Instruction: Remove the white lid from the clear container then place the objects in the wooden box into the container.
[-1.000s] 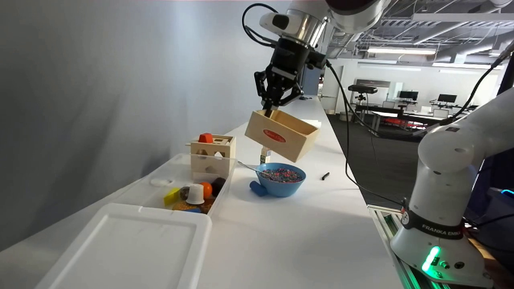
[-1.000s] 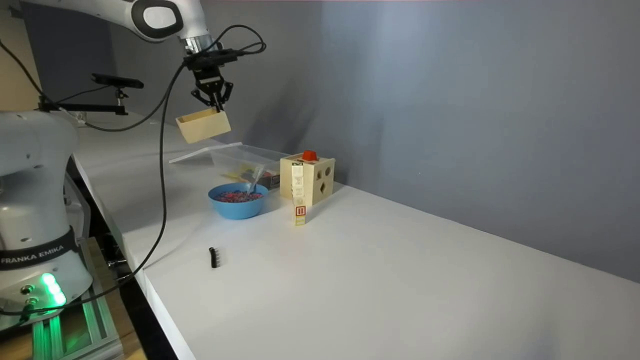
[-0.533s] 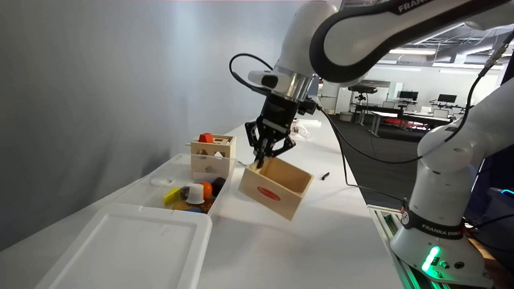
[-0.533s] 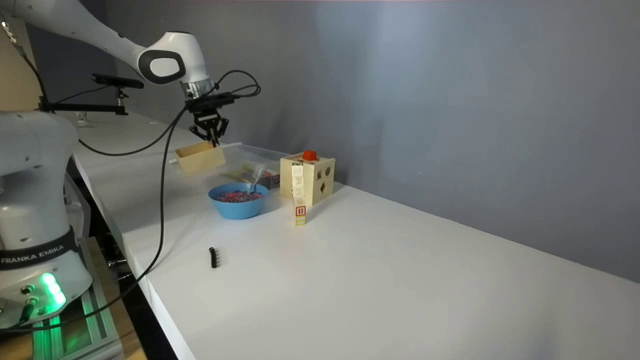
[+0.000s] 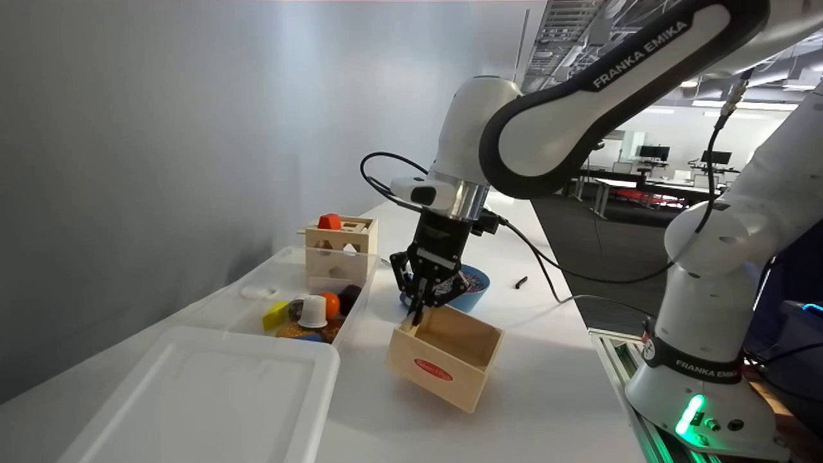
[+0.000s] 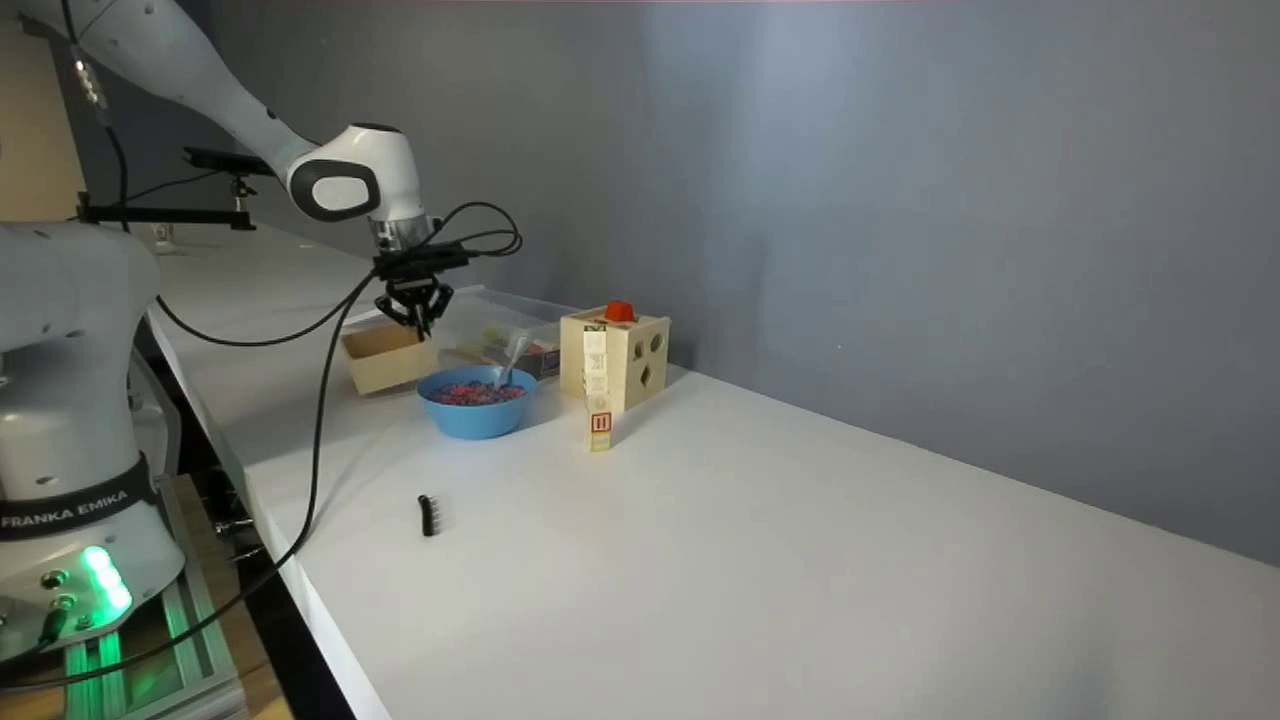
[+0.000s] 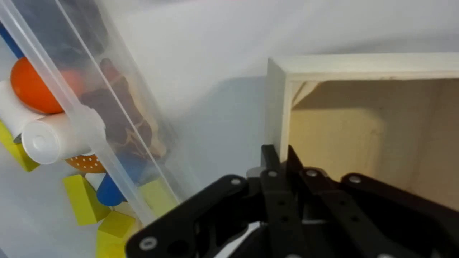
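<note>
My gripper is shut on one end wall of the wooden box, seen too in the wrist view. The box is tilted, its far end lower, close above the table; I cannot tell if its low corner touches. The part of its inside visible in the wrist view is bare. The clear container stands open beside it. In the container lie several objects: an orange ball, a white cup, a yellow piece and a dark piece. The white lid lies flat in front of the container.
A blue bowl of small bits with a spoon stands near the gripper. Another wooden box with a red piece on top stands by the wall. A slim upright block and a small black item are on the table.
The gripper has come down with the wooden box, from well above the bowl to near the table surface. The container, its contents and the lid have not moved.
</note>
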